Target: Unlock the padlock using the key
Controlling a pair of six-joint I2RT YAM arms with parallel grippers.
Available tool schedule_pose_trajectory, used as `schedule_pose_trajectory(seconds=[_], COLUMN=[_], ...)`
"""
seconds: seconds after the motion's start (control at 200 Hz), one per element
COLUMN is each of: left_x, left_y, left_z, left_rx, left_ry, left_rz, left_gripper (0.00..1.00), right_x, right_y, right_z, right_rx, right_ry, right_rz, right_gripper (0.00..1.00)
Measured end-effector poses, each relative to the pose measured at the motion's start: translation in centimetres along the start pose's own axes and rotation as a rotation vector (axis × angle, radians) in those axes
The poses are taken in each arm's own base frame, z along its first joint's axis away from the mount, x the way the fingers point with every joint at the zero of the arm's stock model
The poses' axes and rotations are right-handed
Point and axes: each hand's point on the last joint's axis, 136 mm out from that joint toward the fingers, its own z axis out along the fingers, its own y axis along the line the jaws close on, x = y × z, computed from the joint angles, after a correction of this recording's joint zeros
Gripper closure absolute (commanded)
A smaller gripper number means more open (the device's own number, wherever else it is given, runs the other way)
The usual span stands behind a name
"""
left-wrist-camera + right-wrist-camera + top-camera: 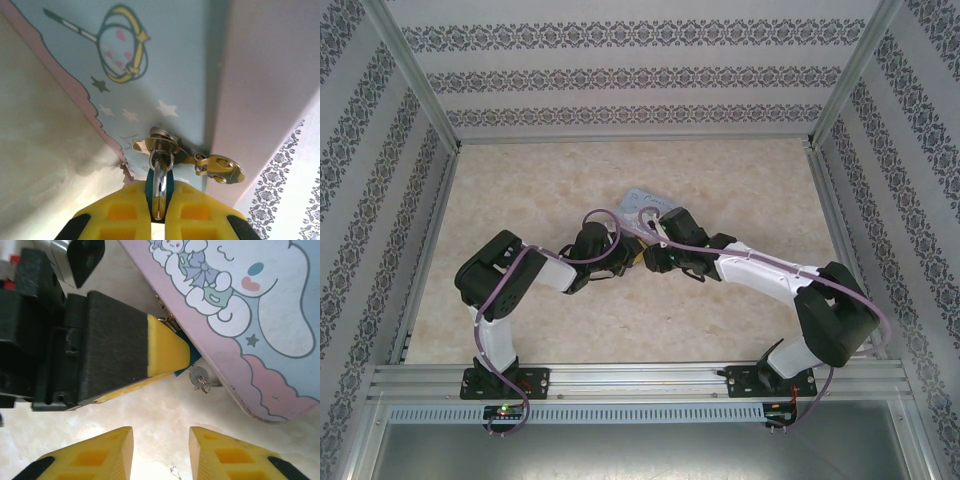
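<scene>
left gripper (160,210): in my left wrist view its yellow fingers are pressed together on the padlock's blue body, so it has the lock in a narrow grip.
padlock (160,177): it sits against the front edge of the tin. Its body is pinched between those fingers and its silvery shackle runs up through the metal loop on the tin's front.
tin (260,330): light blue with a pink border and a cartoon print. It lies flat on the bench (150,410) near the middle, just beyond where my two arms meet.
latch (220,170): a small brass-coloured plate hangs just beside the shackle, at the tin's edge.
right gripper (161,452): its two yellow fingers stand apart with nothing between them. It hangs over bare bench, near the padlock but clear of it, facing the left gripper and the tin's front.
key (173,471): it is the silvery, round-headed thing at the padlock's blue body, beside my left gripper's fingertips in the right wrist view.
</scene>
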Motion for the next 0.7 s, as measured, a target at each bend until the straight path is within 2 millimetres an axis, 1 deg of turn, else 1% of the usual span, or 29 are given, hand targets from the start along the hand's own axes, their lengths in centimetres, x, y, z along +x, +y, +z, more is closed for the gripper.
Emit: schedule_pose_trajectory(seconds=[0.31,0.55,0.704], left_x=[0.4,0.6,0.5], left_y=[-0.2,-0.2,-0.3], left_z=[0.1,0.1,0.2], left_rx=[-0.027,-0.033,-0.034], left_ry=[0.030,0.043,0.042], left_rz=[-0.021,-0.030,-0.035], left_gripper=[1.00,1.00,1.00], right_x=[0.2,0.5,0.5], right_y=[-0.2,-0.4,-0.6], right_z=[1.3,2.3,2.7], right_rx=[0.012,0.041,0.094], right_ry=[0.039,0.067,0.072], right_rz=[-0.059,-0.085,-0.113], right_gripper=[0.70,0.70,0.70])
